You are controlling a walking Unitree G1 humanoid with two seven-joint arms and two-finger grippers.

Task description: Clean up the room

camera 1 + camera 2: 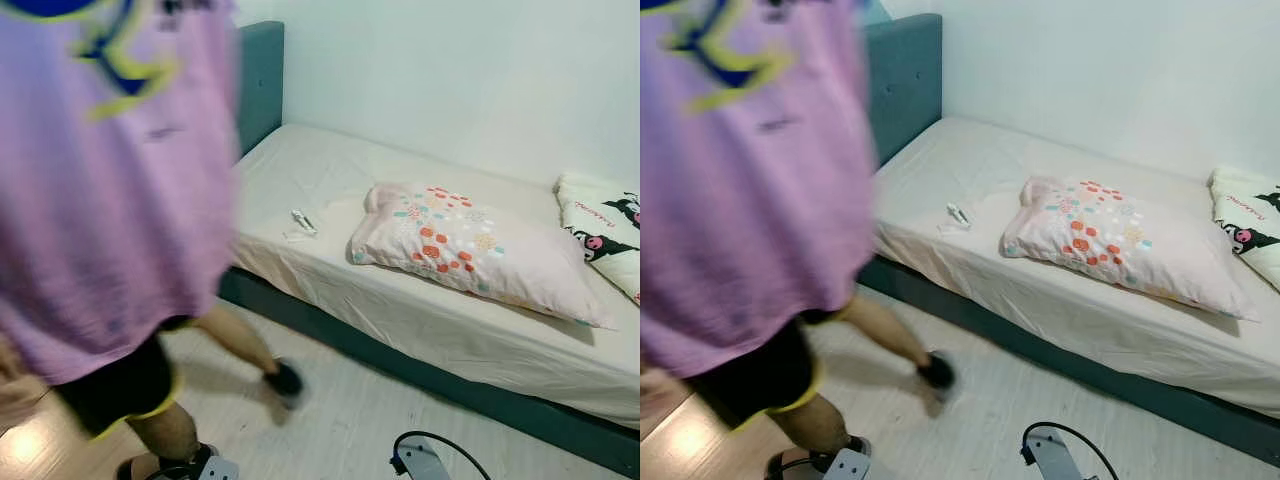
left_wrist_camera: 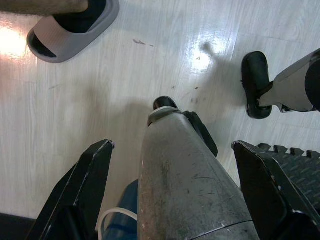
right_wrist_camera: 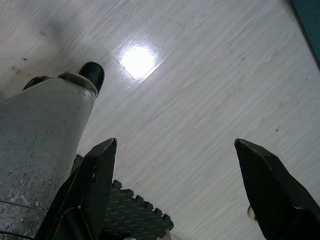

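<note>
Both arms hang idle, the left gripper (image 2: pixel 172 192) and right gripper (image 3: pixel 175 192) spread and empty above the floor (image 3: pixel 200 100). Likely an approach step: the small wrapper (image 1: pixel 303 222) lies well ahead on the bed (image 1: pixel 330 170), with a person (image 1: pixel 110 200) between; reaching it calls for walking closer.

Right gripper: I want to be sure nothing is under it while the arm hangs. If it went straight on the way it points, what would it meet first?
Most likely the bare pale wood floor. The right gripper is open and nothing lies between its fingers; depth is unclear.
</note>
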